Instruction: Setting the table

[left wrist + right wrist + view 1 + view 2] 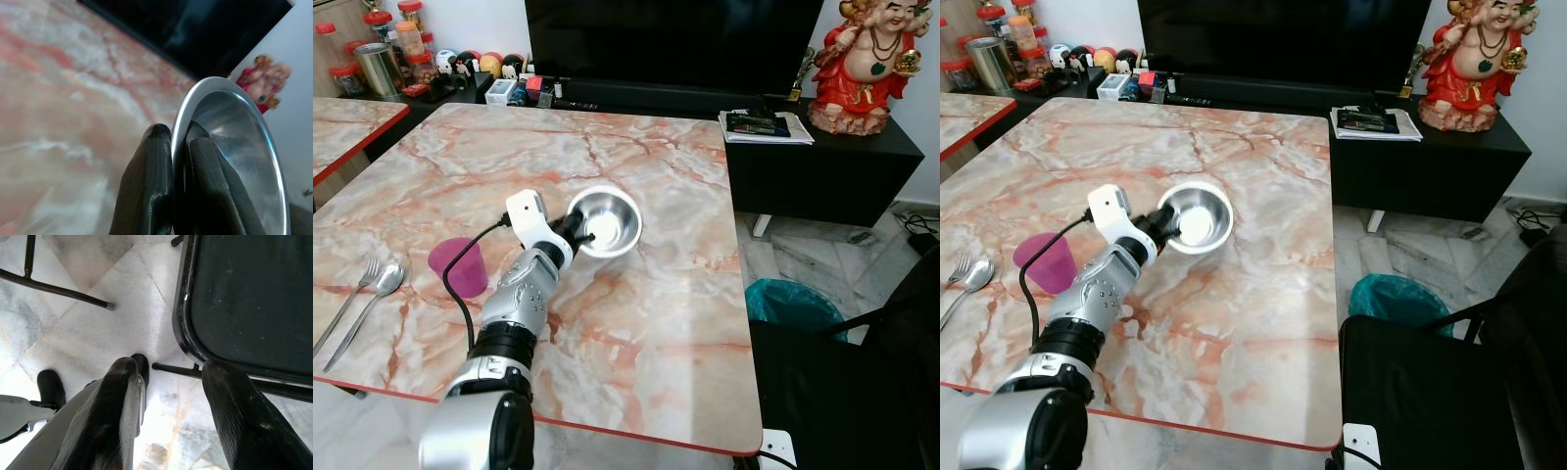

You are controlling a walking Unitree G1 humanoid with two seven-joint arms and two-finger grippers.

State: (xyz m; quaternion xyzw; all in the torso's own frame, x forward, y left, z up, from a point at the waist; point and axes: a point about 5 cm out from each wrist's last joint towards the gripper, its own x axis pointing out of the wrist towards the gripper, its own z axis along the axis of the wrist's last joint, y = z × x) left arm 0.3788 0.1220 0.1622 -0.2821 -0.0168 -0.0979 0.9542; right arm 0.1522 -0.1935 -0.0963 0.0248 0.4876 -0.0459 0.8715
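My left gripper (576, 227) is shut on the near rim of a shiny steel bowl (608, 221), holding it tilted just above the middle of the marble table (646, 323). In the left wrist view both black fingers (151, 186) pinch the bowl's rim (230, 127). A pink cup (458, 264) stands upright on the table to the left of my forearm. Further left, a fork (357, 289) and a spoon (380, 289) lie side by side near the table's front left corner. My right gripper (171, 396) hangs open over the tiled floor beside a black chair (254, 298).
A black chair (847, 392) stands at the table's right front corner, with a teal bin (793, 305) behind it. A low black TV cabinet (822, 157) with a red figurine (864, 64) runs along the back. A second marble table (342, 127) stands at the left.
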